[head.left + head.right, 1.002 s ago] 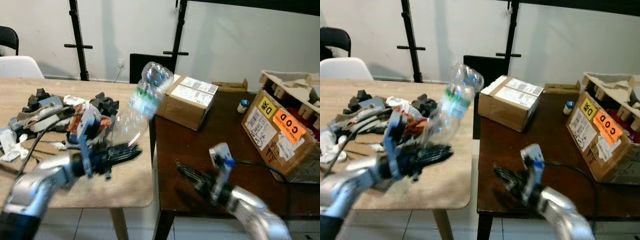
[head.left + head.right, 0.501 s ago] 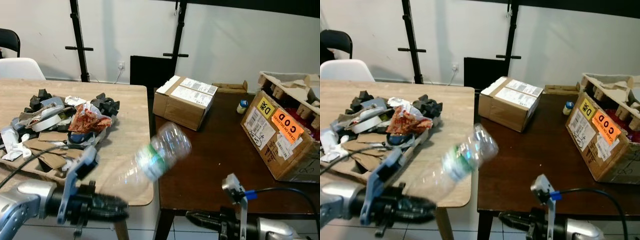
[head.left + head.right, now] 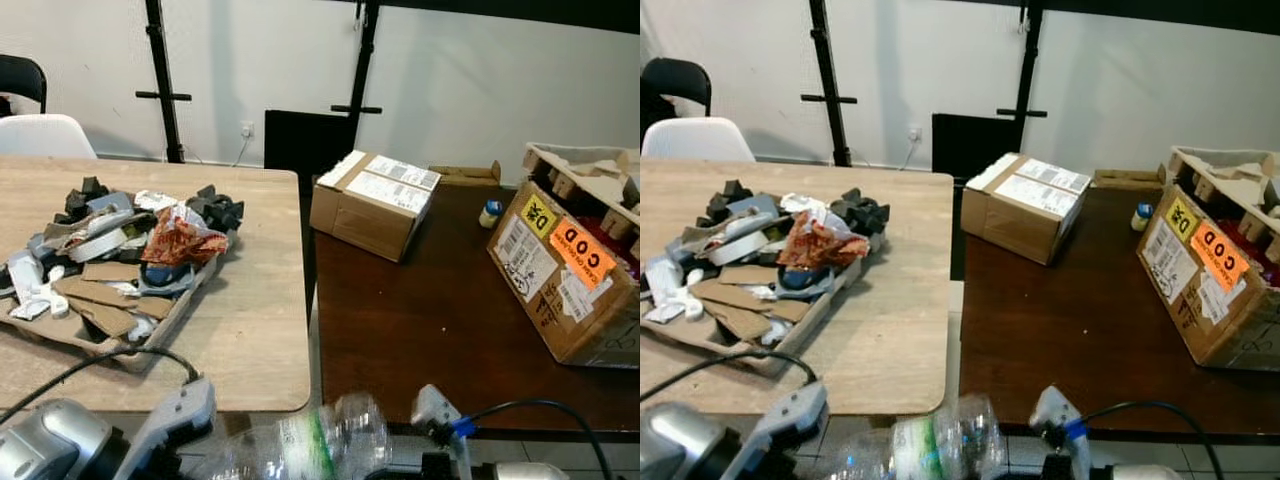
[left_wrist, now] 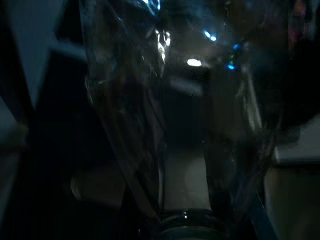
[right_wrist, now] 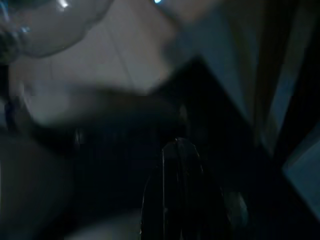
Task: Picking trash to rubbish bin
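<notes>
Holding scraps — cardboard tray point(image 3: 128, 352) (piled with trash); left gripper point(image 3: 200, 465) with clear bottle point(image 3: 320, 445), fingers' state unclear.

Taped cardboard box point(image 3: 372, 202) — dark table point(image 3: 440, 320) — white chair point(image 3: 45, 136).

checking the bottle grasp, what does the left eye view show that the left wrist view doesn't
Left eye view: the light wooden table carrying a cardboard tray of mixed scraps, and the dark brown table with a sealed cardboard box and an orange-labelled open carton. Left wrist view: a dark close-up through crumpled clear plastic walls with small glints. Both: the clear plastic bottle with a green label, low beside the left arm.
</notes>
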